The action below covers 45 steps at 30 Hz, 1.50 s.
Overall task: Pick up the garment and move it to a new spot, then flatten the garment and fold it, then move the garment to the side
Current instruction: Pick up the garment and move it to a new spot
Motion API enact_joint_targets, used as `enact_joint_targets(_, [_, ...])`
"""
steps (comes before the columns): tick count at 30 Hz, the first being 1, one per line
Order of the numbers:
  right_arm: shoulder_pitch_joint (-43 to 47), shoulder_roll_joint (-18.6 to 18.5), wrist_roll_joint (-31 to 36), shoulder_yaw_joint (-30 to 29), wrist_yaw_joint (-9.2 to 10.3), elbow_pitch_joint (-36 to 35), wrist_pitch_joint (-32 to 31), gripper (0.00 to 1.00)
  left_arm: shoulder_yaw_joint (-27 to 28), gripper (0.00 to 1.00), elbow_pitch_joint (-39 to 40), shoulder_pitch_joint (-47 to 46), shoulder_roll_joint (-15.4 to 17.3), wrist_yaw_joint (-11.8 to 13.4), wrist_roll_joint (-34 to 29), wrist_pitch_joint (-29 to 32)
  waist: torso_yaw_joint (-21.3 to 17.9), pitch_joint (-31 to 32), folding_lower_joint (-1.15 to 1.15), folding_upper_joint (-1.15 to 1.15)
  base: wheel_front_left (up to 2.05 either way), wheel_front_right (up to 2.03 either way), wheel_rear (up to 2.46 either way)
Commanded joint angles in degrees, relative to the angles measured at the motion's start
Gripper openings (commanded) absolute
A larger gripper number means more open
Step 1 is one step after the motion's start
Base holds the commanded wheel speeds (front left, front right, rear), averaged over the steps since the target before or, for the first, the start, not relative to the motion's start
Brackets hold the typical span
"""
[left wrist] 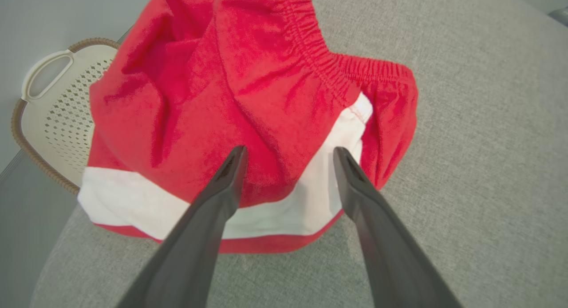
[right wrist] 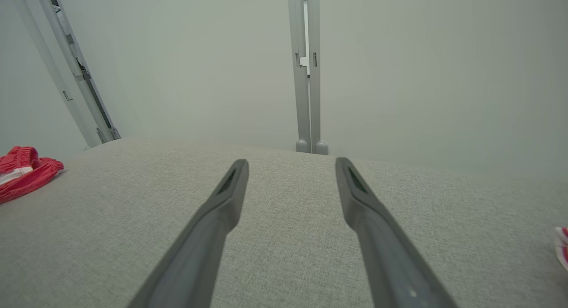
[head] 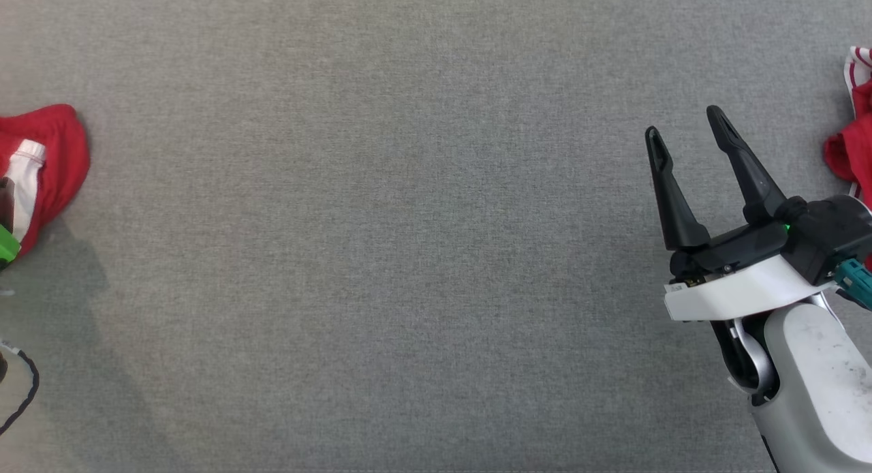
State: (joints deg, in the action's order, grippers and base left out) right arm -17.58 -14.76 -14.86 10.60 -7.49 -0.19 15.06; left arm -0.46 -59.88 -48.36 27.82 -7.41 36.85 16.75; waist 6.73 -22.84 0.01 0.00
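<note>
A crumpled red garment (left wrist: 248, 90) with a white band and an elastic waist lies near the grey table's left end. It also shows at the left edge of the head view as a red garment (head: 58, 149). My left gripper (left wrist: 289, 152) is open right over it, one fingertip before the red cloth and the other before the white band, with nothing pinched. Whether the tips touch the cloth I cannot tell. My right gripper (head: 684, 129) hangs open and empty over bare table at the right, seen from its own wrist as the right gripper (right wrist: 290, 162).
A second red and white cloth (head: 851, 132) lies at the table's right edge. Beyond the table's left end stands a pale perforated basket (left wrist: 49, 117). Grey poles (right wrist: 307, 77) rise behind the far edge. The grey table (head: 409, 255) stretches wide between the two cloths.
</note>
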Motion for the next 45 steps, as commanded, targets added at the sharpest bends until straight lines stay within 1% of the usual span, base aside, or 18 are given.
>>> enact_joint_targets(1, [-0.90,-0.16,0.12,-0.18,0.00,-0.38,0.12,1.00,-0.30,1.00,-1.47,-1.13,0.42,-0.10,0.58,-0.58,-2.30,-2.71,-0.01,0.00,0.00,0.00,0.00])
enact_joint_targets(6, [-1.09,-0.19,0.49,-0.54,0.00,-0.38,0.12,1.00,-1.48,1.00,-5.68,-2.43,0.46,-0.11,0.40,-1.29,-2.31,-3.19,-0.01,0.00,0.00,0.00,0.00])
enact_joint_targets(7, [-1.05,-0.16,0.52,-0.62,0.00,-0.26,0.12,1.00,-1.76,0.78,-6.18,-2.67,0.37,-0.11,0.67,-1.54,-2.22,-3.08,-0.01,0.00,0.00,0.00,0.00])
enact_joint_targets(9, [-0.74,-0.03,0.51,-0.74,0.00,0.06,0.12,1.00,-2.44,0.11,-6.28,-2.97,0.37,-0.11,0.89,-2.39,-1.97,-2.51,-0.01,0.00,0.00,0.00,0.00])
enact_joint_targets(10, [-0.56,0.05,0.54,-0.74,0.00,0.27,0.12,1.00,-2.67,0.00,-6.33,-3.14,0.58,-0.11,0.97,-2.84,-1.87,-2.15,-0.01,0.00,0.00,0.00,0.00])
enact_joint_targets(12, [-0.25,0.22,0.49,-0.59,0.00,0.55,0.12,1.00,-3.65,0.00,-6.21,-3.23,0.47,-0.11,1.05,-3.27,-1.62,-1.27,-0.01,0.00,0.00,0.00,0.00])
enact_joint_targets(18, [0.96,0.73,-0.19,-0.23,0.00,1.69,0.12,1.00,-7.58,0.00,-3.91,-3.69,2.54,-0.11,0.94,-5.70,-0.92,2.45,-0.01,0.00,0.00,0.00,0.00])
enact_joint_targets(24, [2.80,1.87,-0.80,-0.24,0.00,3.23,0.12,1.00,-13.54,0.00,1.15,-3.96,4.48,-0.06,1.40,-8.01,-0.64,7.75,-0.01,0.00,0.00,0.00,0.00])
enact_joint_targets(27, [3.77,2.64,-1.22,-0.12,0.00,4.05,0.12,1.00,-17.18,0.00,3.60,-3.92,6.18,-0.05,0.36,-8.83,-1.13,10.82,-0.01,0.00,0.00,0.00,0.00])
enact_joint_targets(30, [4.97,3.32,-1.60,-0.59,0.00,4.39,0.12,1.00,-19.94,0.00,7.18,-4.80,6.23,-0.06,0.95,-9.24,-1.62,13.01,-0.01,0.00,0.00,0.00,0.00])
enact_joint_targets(34, [6.54,3.99,-1.97,-1.17,0.00,4.65,0.12,1.00,-24.35,0.00,13.24,-4.54,5.45,-0.05,-0.43,-9.67,-2.53,15.56,-0.01,0.00,0.00,0.00,0.00])
enact_joint_targets(38, [7.59,4.26,-2.02,-1.85,0.00,4.52,0.12,1.00,-27.41,0.00,20.38,-3.18,3.03,-0.01,-1.27,-9.44,-3.84,16.98,-0.01,0.00,0.00,0.00,0.00])
enact_joint_targets(41, [7.88,4.42,-1.90,-1.91,0.00,4.27,0.12,1.00,-28.94,0.00,26.67,-0.95,0.28,0.95,-1.12,-8.80,-5.30,17.28,-0.01,0.00,0.00,0.00,0.00])
enact_joint_targets(45, [7.97,4.66,-1.95,-2.27,0.00,4.15,0.12,1.00,-30.87,0.00,34.78,3.60,-4.16,2.91,0.12,-8.47,-7.62,17.21,-0.01,0.00,0.00,0.00,0.00])
